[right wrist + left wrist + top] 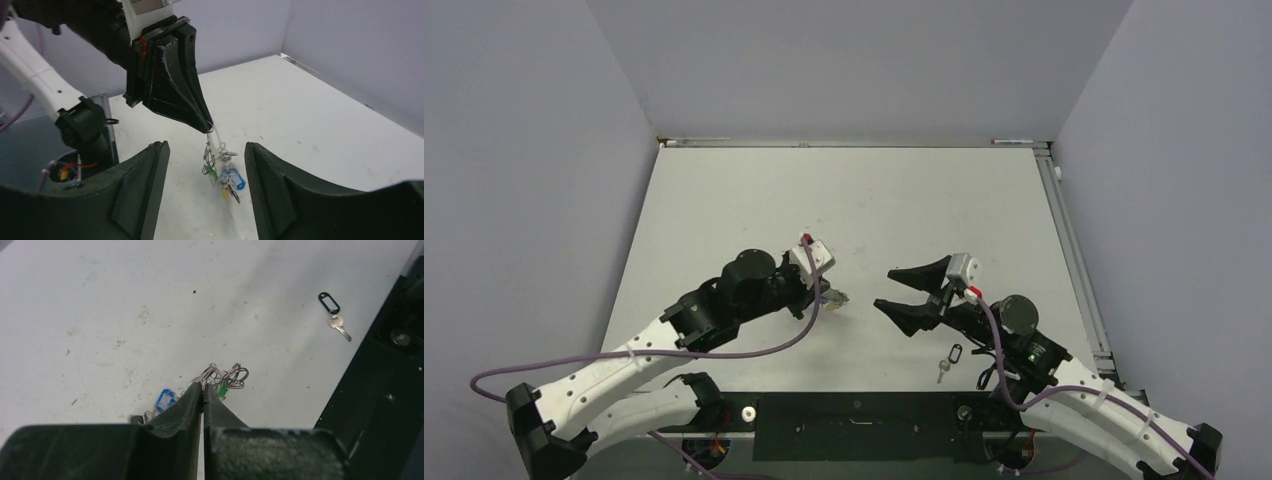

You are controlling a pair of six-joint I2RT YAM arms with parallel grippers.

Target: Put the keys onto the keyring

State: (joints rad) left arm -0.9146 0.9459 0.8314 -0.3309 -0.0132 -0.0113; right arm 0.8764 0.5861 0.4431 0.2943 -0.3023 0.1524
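Pinching the thin, probably slippery keyring [214, 140], the left gripper [208, 128] dangles light keys [229, 178]; the right gripper [883, 288] gapes; take keys by their heads.

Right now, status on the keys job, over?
Left gripper shut on keyring, keys dangling. Right gripper open, facing it. One black-tagged key loose on table. Nothing blocking.

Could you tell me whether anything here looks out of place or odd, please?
One key with a black tag lies alone near the front edge of the table, apart from the bunch of keys dangling from the shut left gripper. Nothing else stands out.
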